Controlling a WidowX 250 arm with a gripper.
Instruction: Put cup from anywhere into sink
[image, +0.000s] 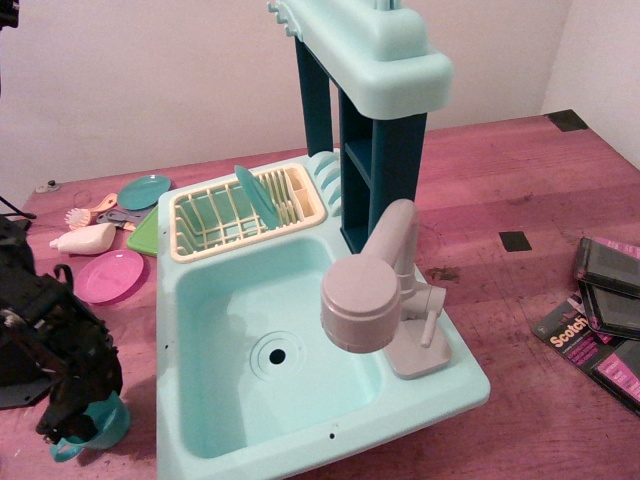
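Note:
The small teal-blue cup (108, 426) stands on the wooden table at the lower left, just left of the sink's front corner. My black gripper (72, 418) hangs low over the cup and covers its left half; its dark fingers sit at the cup's rim. Whether they are closed on the cup does not show. The pale aqua sink (225, 310) lies to the right of the cup, with a round drain hole (277, 355) and a grey-beige faucet (372, 292) reaching over its right side.
A cream dish rack (215, 225) with a teal plate (255, 195) sits behind the basin. A pink plate (108, 275), another teal plate (144, 191), a green tray (147, 236), a brush and a cream bottle (85, 238) lie at the left. Tape packs (600, 320) lie at the right.

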